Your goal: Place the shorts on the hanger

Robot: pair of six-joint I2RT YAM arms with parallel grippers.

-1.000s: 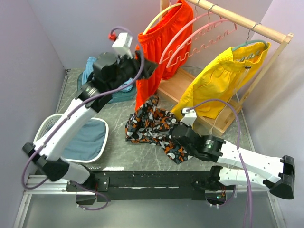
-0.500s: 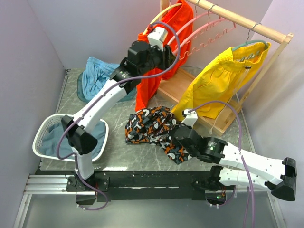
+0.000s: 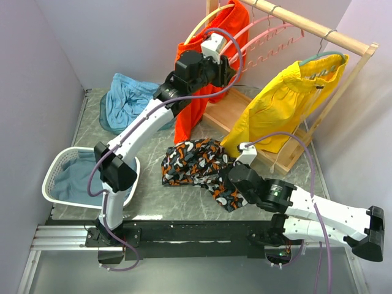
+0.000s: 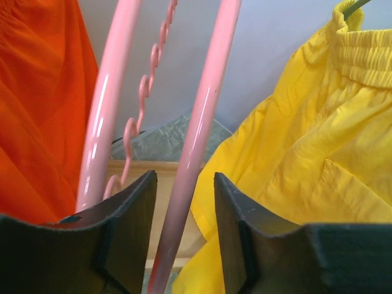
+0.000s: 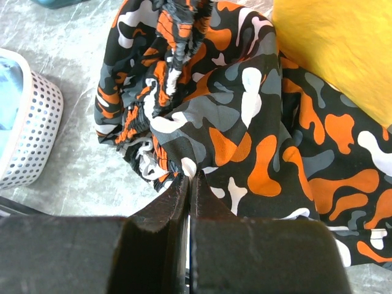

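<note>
The left end effector is raised to the wooden clothes rail at about 1 o'clock on the desk. Its jaws are parted and straddle one sloping arm of the hanger, with a sliver of space showing between the pink arm and the right-hand finger. At 9 o'clock of that arm in the left wrist view hangs the second pink hanger with its wavy bar, and beyond it the orange shorts. The yellow shorts hang at 3 o'clock. The shorts lie crumpled on the desk near its middle, below the rack. The right end effector is at their 4 o'clock edge, its fingers pressed together on a fold of the printed fabric. A white perforated basket holding blue cloth sits at 8 o'clock. Another blue garment lies at 10 o'clock.
</note>
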